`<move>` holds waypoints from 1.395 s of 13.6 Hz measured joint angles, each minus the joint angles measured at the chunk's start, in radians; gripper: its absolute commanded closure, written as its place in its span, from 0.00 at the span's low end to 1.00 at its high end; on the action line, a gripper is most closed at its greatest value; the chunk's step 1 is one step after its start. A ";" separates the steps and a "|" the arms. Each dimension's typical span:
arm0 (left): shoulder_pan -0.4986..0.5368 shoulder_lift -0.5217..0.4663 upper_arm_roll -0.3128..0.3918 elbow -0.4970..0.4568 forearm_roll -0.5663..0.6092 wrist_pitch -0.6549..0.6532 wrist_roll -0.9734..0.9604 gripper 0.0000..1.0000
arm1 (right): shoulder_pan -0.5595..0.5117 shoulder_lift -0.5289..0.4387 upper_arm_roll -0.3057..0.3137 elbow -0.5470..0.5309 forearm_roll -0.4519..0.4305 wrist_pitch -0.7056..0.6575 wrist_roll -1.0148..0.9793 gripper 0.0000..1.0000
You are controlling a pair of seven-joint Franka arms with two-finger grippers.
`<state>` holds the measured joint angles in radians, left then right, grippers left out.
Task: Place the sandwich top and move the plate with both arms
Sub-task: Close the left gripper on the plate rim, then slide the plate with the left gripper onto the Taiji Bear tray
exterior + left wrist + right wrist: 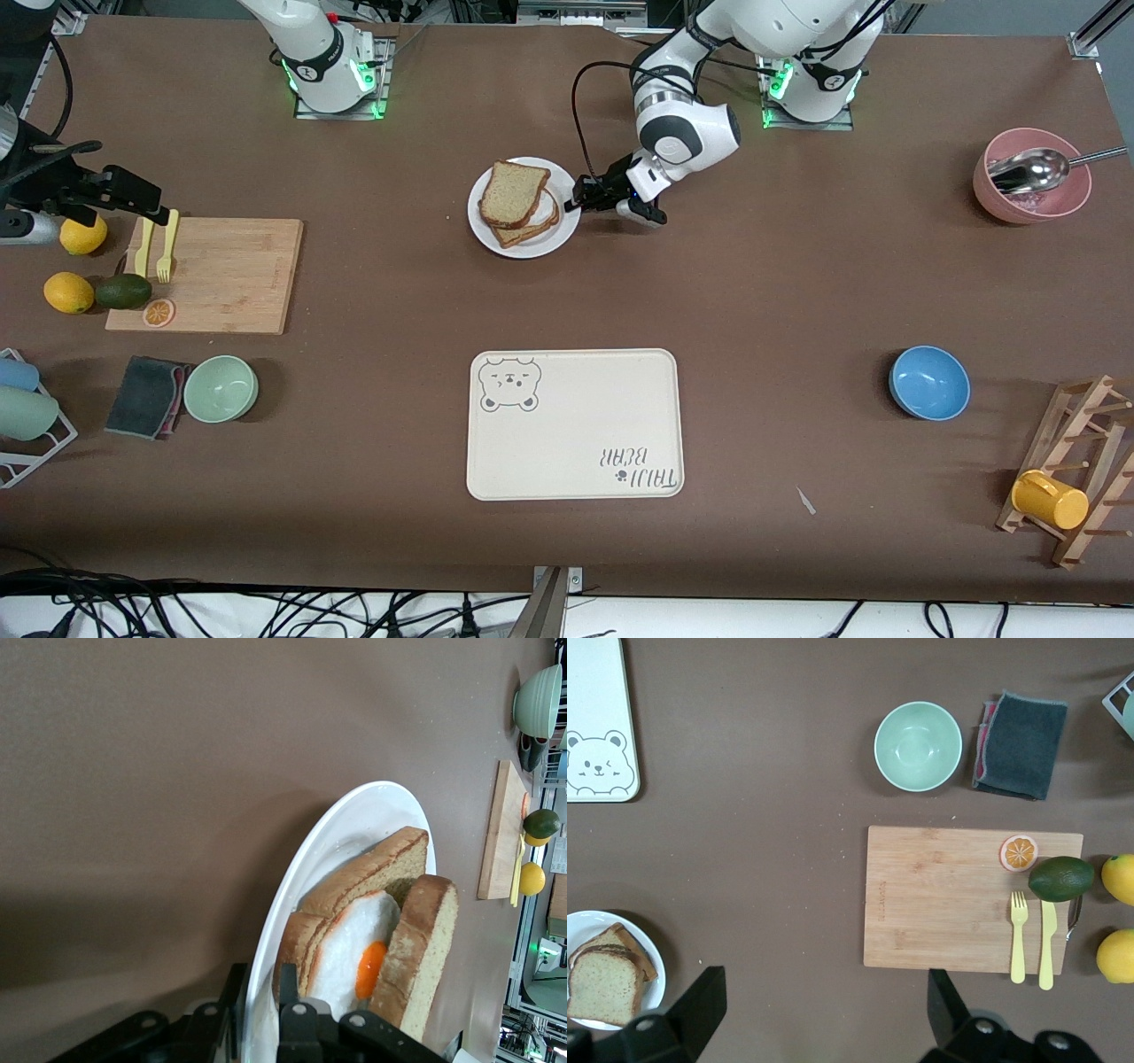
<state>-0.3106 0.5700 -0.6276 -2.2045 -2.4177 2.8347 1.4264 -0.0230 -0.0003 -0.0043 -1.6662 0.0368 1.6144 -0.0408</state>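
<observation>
Left wrist view shows my left gripper (259, 1014) with its fingers straddling the plate (354, 828) rim, nearly clamped on it. The sandwich top (512, 193) already sits on the egg slice. My right gripper (819, 1010) waits wide open over the cutting board (948, 895).

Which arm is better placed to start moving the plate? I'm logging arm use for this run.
Left. The left gripper already sits at the plate's rim with a finger on either side, the sandwich top resting on the stack. The right gripper hangs open, high above the table by the cutting board.
</observation>
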 measured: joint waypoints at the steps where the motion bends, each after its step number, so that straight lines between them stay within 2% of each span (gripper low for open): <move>1: 0.000 0.000 0.000 0.000 0.000 0.000 0.002 0.88 | 0.000 0.000 0.000 0.000 0.000 0.000 0.000 0.00; 7: 0.000 -0.003 -0.003 0.009 0.000 -0.007 0.032 1.00 | 0.001 0.000 0.000 0.000 0.000 0.000 0.000 0.00; 19: 0.034 -0.006 -0.001 0.019 0.000 -0.027 0.081 1.00 | 0.001 0.000 0.000 0.000 0.000 0.000 0.000 0.00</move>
<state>-0.2764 0.5637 -0.6289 -2.1855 -2.4177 2.8078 1.5075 -0.0217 -0.0003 -0.0039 -1.6658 0.0368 1.6144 -0.0408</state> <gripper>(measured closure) 0.952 0.000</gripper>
